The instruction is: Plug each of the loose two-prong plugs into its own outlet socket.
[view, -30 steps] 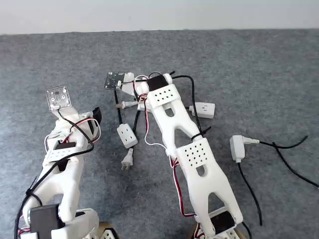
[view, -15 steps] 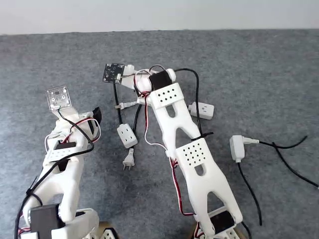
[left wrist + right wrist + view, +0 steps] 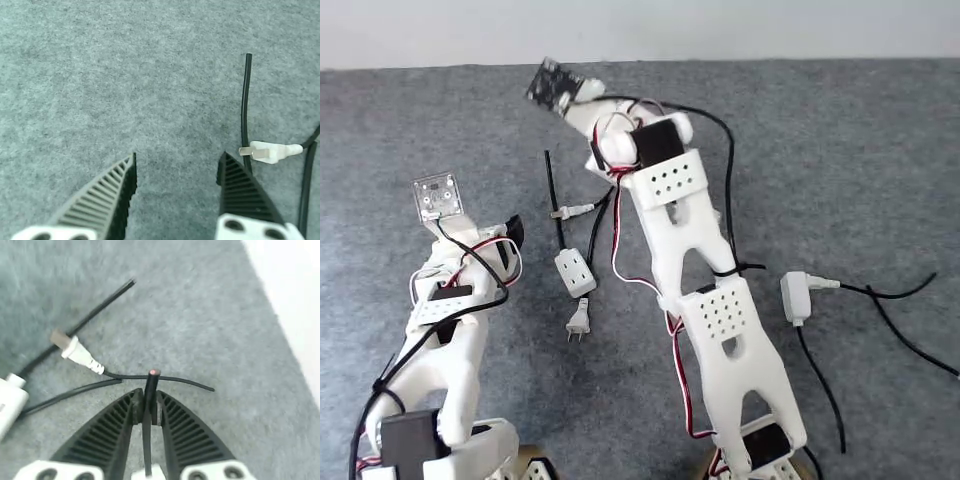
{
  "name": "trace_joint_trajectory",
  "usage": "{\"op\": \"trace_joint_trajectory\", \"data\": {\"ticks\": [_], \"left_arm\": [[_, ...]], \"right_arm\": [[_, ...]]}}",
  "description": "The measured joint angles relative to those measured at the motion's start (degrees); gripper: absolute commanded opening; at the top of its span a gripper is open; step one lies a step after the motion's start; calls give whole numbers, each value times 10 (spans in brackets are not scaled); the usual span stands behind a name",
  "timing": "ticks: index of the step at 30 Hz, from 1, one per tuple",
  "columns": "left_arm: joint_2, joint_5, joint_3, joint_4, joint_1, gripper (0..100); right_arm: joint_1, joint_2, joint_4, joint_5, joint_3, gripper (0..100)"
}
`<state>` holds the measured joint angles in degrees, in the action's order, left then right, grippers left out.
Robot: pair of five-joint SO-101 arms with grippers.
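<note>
While the right end effector (image 3: 146, 402) pinches a thin black cord (image 3: 151, 384), the left end effector (image 3: 177, 162) stands wide above the grey carpeted tabletop (image 3: 125, 75). The loose white two-prong plug (image 3: 270, 152) lies just beside one left fingertip, its long axis crosswise and its prongs facing the gap.

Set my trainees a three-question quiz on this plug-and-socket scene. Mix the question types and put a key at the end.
1. True or false: the left hand is open and holds nothing.
2. What does the right hand grip? A: a black cable. B: a white plug. C: nothing.
3. Fill in: the socket block lying on the carpet is coloured ____.

Key: 1 true; 2 A; 3 white.
</note>
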<state>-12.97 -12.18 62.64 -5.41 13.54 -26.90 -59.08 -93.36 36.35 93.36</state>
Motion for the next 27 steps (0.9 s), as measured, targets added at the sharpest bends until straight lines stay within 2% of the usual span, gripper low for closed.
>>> {"op": "trace_joint_trajectory", "data": {"ticks": [7, 12, 17, 23, 27], "left_arm": [[0, 0, 0, 0, 0, 250], [0, 0, 0, 0, 0, 250], [0, 0, 0, 0, 0, 250], [0, 0, 0, 0, 0, 250], [0, 0, 0, 0, 0, 250]], "right_arm": [[7, 122, -33, -110, 0, 8], [45, 186, -55, -175, 1, 8], [84, 200, -72, -190, -7, 8], [160, 200, -73, -193, -97, 8], [172, 200, -73, -193, -103, 8]]}}
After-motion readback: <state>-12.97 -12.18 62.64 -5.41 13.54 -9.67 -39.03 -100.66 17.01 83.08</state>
